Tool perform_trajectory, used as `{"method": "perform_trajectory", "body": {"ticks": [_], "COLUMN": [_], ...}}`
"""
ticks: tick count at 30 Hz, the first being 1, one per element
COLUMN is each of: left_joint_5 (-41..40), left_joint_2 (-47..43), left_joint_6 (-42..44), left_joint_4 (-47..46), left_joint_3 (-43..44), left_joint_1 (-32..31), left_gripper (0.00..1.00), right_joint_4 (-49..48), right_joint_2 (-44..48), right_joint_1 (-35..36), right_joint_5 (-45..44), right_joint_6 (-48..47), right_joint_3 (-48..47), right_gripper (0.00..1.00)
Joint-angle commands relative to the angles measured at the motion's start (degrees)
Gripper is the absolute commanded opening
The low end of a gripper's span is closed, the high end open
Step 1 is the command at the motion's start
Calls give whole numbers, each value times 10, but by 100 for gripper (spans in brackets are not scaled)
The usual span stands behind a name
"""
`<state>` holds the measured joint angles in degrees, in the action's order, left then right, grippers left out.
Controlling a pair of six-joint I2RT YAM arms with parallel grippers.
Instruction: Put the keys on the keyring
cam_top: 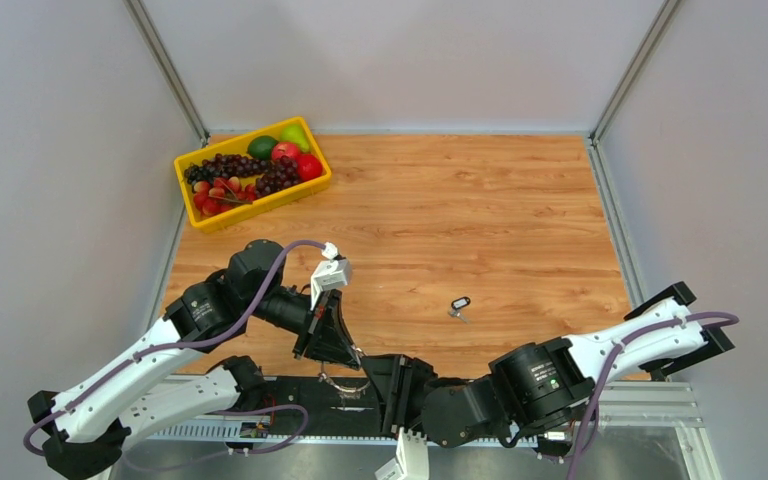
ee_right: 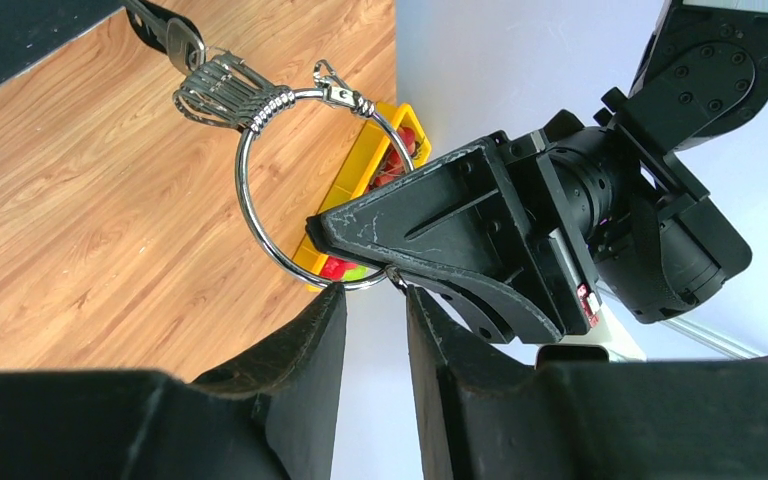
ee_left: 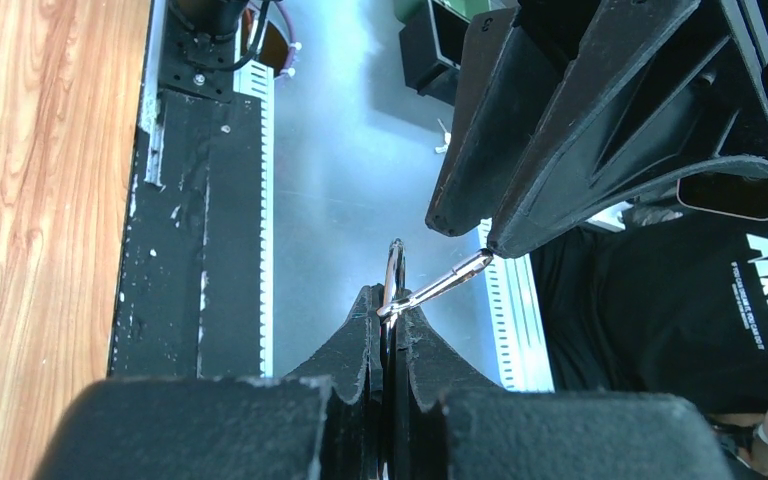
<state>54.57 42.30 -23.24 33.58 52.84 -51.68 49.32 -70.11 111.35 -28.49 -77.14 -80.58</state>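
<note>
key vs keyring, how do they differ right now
The key lies flat on the table; the keyring is held off it by the left gripper. The key has a black tag; the keyring is all silver. The key is alone; the keyring carries a silver bunch. Both show silver metal.

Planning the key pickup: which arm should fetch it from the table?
Right. The left gripper is shut on the keyring, and the key lies nearer the right arm.
</note>
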Motion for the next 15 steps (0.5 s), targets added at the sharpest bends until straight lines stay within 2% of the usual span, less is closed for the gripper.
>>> {"method": "perform_trajectory", "body": {"ticks": [1, 15], "left_joint_5": [18, 27], "left_joint_2": [-3, -3], "left_joint_6": [8, 25], "left_joint_4": [2, 15], "left_joint_3": [4, 0], "left_joint_1": [-2, -2], "left_gripper": [0, 0], "right_joint_4": [3, -3], "right_joint_2": [-8, -38], "right_joint_1": [6, 6], "right_joint_5": [-14, -17], "right_joint_6": [-15, -21], "right_joint_3": [-27, -50], "right_gripper": [34, 32]}}
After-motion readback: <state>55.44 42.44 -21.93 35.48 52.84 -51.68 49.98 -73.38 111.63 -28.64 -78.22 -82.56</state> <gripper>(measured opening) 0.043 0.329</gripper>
